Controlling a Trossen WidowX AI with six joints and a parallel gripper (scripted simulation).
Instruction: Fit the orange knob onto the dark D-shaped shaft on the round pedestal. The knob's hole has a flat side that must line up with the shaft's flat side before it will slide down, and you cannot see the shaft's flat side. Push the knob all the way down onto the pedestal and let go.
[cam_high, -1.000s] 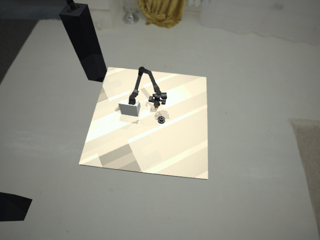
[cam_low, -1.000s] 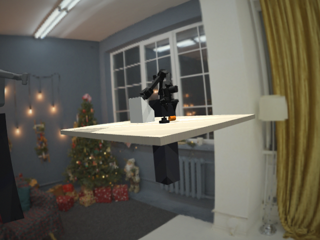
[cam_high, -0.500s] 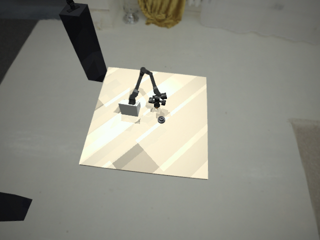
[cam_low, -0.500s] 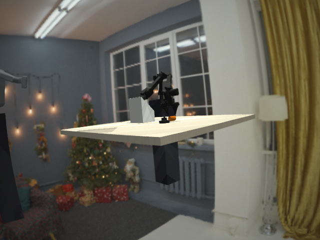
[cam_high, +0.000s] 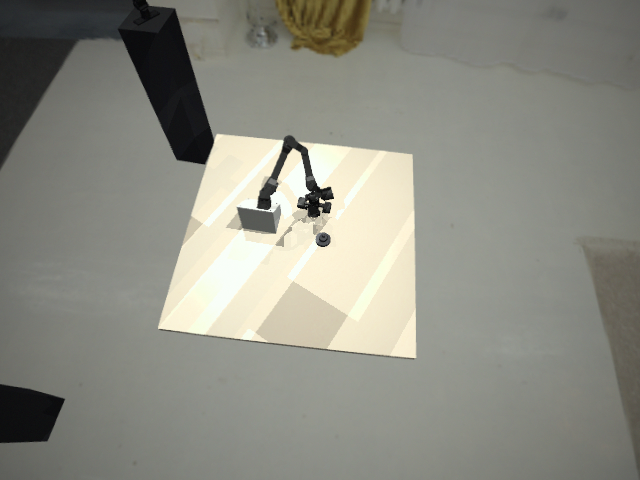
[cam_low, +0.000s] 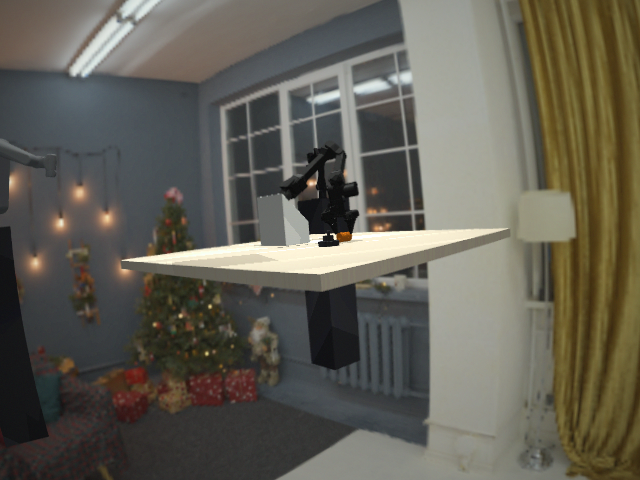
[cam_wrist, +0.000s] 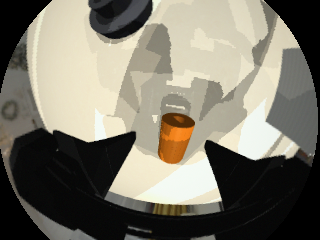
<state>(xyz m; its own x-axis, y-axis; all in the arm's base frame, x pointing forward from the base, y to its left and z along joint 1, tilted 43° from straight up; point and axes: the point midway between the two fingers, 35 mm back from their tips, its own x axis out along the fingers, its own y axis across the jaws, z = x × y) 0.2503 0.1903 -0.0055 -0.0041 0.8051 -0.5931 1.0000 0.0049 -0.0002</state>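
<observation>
Hovers with gripper (cam_high: 313, 213) (cam_low: 342, 230) (cam_wrist: 171, 139) spread wide over orange knob (cam_low: 343, 236) (cam_wrist: 175, 141), pinching nothing. Shows knob lying on pale tabletop (cam_high: 377, 227) (cam_low: 310, 271) (cam_wrist: 60, 75), near but apart from round pedestal (cam_high: 323, 241) (cam_low: 328, 243) (cam_wrist: 122, 27) with bare shaft (cam_high: 323, 236) (cam_low: 327, 236) (cam_wrist: 102, 4), gray block (cam_high: 258, 220) (cam_low: 272, 222) (cam_wrist: 300, 95) farther off.

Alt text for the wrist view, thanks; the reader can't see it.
An orange knob lies on its side between the spread, dark fingers of the open gripper, with nothing gripped. Its hole shows in one end. A dark round pedestal is cut off by the picture's top edge, and a grey block shows at the right.
</observation>
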